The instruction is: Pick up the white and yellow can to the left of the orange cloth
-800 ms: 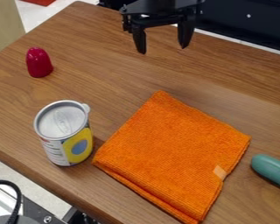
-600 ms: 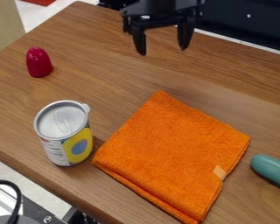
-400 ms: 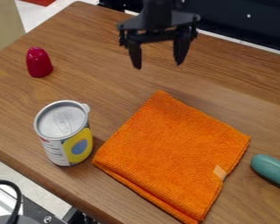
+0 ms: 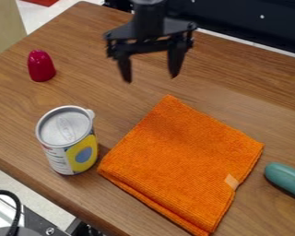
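The black gripper (image 4: 150, 79) hangs over the upper middle of the wooden table, open, with nothing between its fingers. It is nearest to the top corner of a folded orange cloth (image 4: 184, 161), which lies flat below it with a pale tag at its right edge. Left of the cloth, a can (image 4: 70, 143) with a silver lid and a yellow and white label stands upright. Farther up at the left, a dark pink rounded object (image 4: 41, 66) stands on the wood.
A teal rounded object (image 4: 286, 179) lies at the right edge of view, beside the cloth. The wooden table (image 4: 101, 27) ends in a diagonal edge at lower left, where a black cable (image 4: 19, 209) and metal equipment stand. A dark panel (image 4: 255, 23) runs behind the table.
The gripper has come down in the view and shifted left, still open. The cloth, can, pink object and teal object have stayed in place.
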Tool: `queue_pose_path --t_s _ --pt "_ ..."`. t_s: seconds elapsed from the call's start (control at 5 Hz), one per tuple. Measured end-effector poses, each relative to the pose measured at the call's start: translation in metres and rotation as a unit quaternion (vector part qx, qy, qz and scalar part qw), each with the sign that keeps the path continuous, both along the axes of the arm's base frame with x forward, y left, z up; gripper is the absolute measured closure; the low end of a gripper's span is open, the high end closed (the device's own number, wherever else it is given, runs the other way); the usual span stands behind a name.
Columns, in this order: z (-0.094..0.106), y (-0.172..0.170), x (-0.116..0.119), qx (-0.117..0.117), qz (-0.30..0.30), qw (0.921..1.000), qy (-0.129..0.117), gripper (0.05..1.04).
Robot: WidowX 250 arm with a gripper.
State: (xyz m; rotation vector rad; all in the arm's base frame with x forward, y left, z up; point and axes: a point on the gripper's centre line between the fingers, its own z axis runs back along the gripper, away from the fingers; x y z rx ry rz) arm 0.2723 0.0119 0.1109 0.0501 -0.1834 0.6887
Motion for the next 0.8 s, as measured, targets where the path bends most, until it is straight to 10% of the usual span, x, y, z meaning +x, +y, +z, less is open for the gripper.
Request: queue_pose_path --t_s 0.8 --pt "0.006 -0.007 -0.114 -0.019 -0.047 0.9982 -0.03 0.086"
